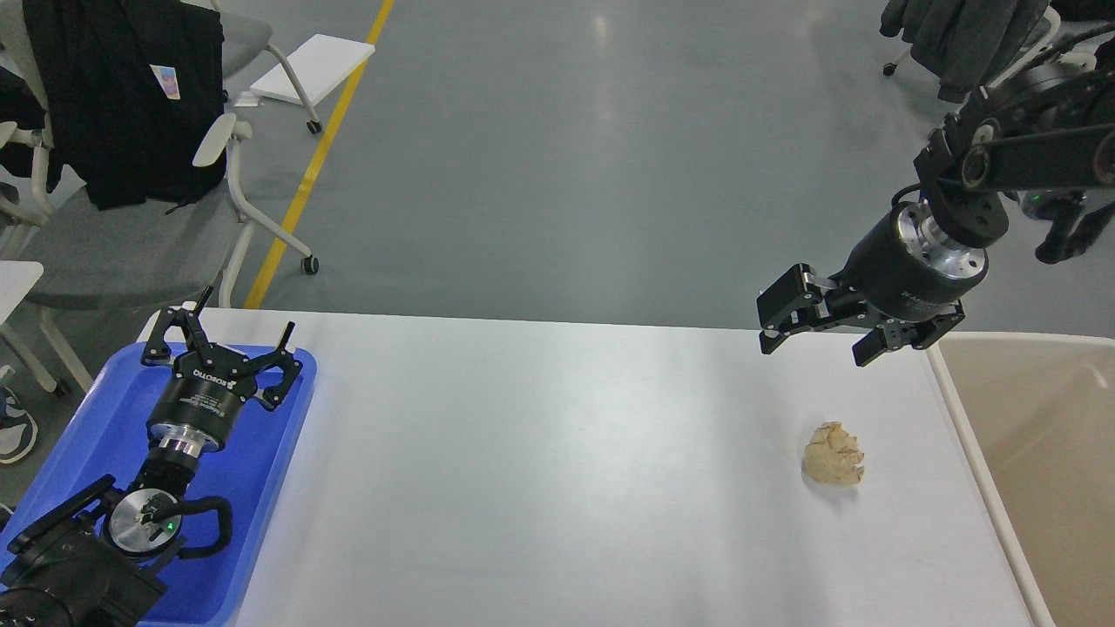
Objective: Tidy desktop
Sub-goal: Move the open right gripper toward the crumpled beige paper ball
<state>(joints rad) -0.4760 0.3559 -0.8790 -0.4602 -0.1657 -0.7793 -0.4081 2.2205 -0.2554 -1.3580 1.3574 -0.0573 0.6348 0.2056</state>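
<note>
The white desktop [557,453] fills the lower middle of the head view. A crumpled beige paper ball [834,455] lies on it near the right side. My right gripper [814,347] hangs open above the desktop's far right edge, up and slightly left of the paper ball, with nothing between its fingers. My left gripper [225,341] is open over the blue tray [96,435] at the left and holds nothing.
A beige bin with a white rim [1037,453] stands against the desktop's right end. Grey office chairs [131,226] with a black garment stand behind the left corner. Grey floor with a yellow line [322,148] lies beyond the far edge.
</note>
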